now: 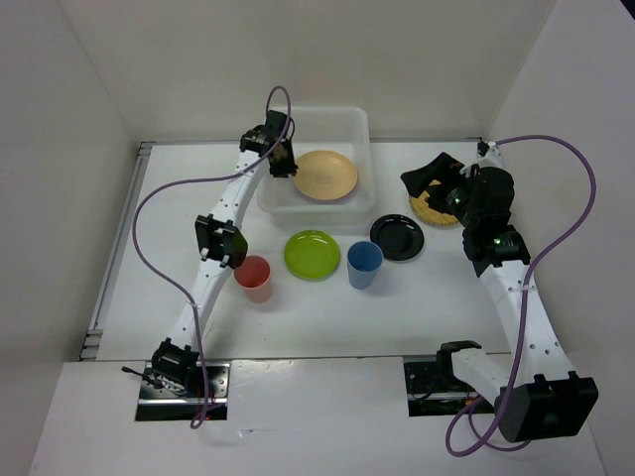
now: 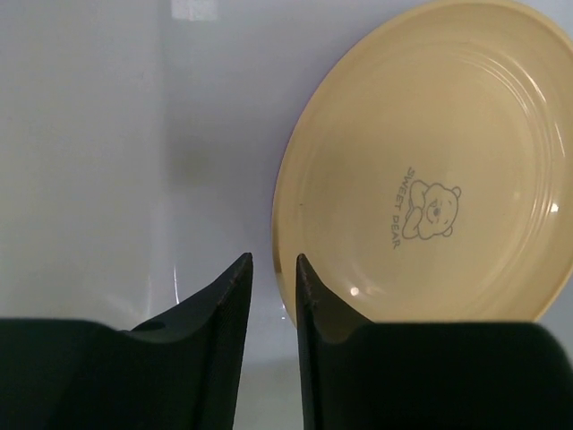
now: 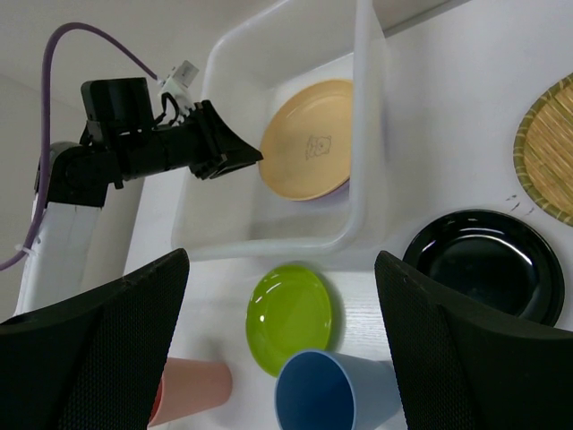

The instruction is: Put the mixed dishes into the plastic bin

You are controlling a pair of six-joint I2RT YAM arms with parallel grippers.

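1. Red cup (image 1: 254, 278): stands upright on the table (image 1: 327, 317), toward the near-left corner, just beside the left arm. In the right wrist view it is cut off by the bottom edge and partly covered by a finger.

2. Left gripper (image 2: 273, 262): hangs inside the plastic bin (image 1: 327, 112) at its left end. The jaws stand a narrow slit apart with bin floor and a bit of the plate rim showing between them. One fingertip overlaps the plate rim in the left wrist view, so contact there cannot be determined.

3. Plastic bin: sits at the middle of the table's far edge. Its translucent walls blur whatever lies behind them.

4. Peach-orange plate (image 1: 325, 175): lies in the bin's right half and carries a small bear print. The top and right of the left wrist view crop it. A faint lavender edge (image 3: 329, 192) shows below its near rim, but the rest of that item is hidden.

5. Lime green plate (image 1: 312, 254): lies flat on the table just in front of the bin's near wall.

6. Blue cup (image 1: 364, 264): stands upright, just beside the lime green plate.

7. Black plate (image 1: 398, 237): lies flat off the bin's near-right corner. A finger partly covers it in the right wrist view.

8. Tan woven disc (image 1: 434, 210): lies toward the table's right edge, largely hidden under the right arm's wrist.

9. Right gripper (image 3: 279, 258): its jaws are spread wide and hold nothing.
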